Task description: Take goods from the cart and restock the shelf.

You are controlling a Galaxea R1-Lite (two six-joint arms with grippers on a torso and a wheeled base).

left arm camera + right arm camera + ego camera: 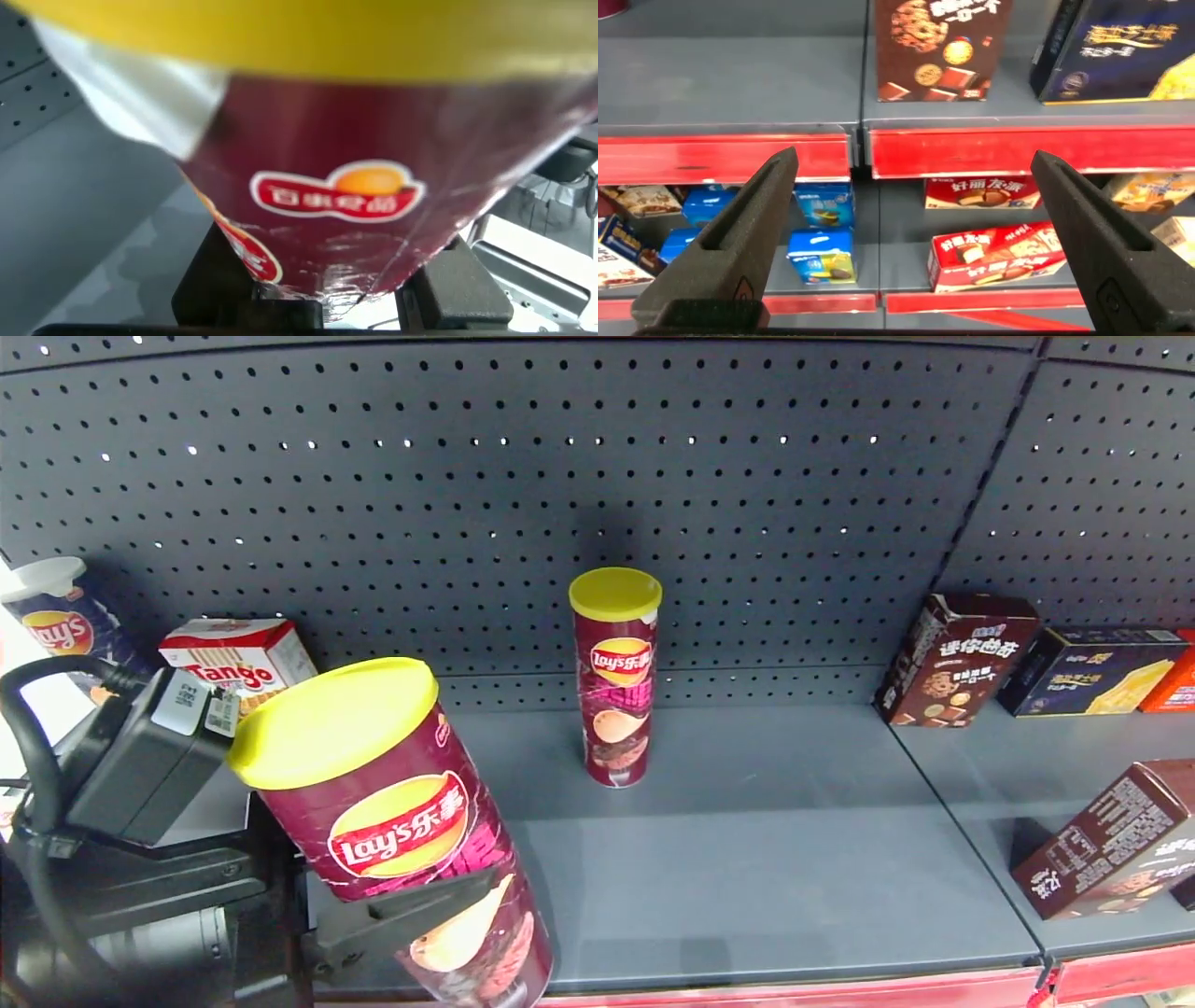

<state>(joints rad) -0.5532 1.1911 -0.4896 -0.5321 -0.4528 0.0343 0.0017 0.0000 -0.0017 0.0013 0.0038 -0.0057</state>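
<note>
The left claw [401, 915] pinches a chips can [392, 803] low on its body and holds it tilted at the front left of the shelf [766, 859], top leaning left. The can is maroon with a yellow lid and a red-and-yellow logo. A matching can [614, 681] stands upright near the pegboard back [560, 476]. The right claw [924, 233] hangs spread wide before the shelf front.

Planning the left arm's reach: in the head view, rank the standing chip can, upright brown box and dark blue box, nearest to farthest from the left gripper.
From the left gripper, clamping the held can:
1. Standing chip can, mid-shelf at the back.
2. Upright brown box, back right.
3. Dark blue box, farther right.
</note>
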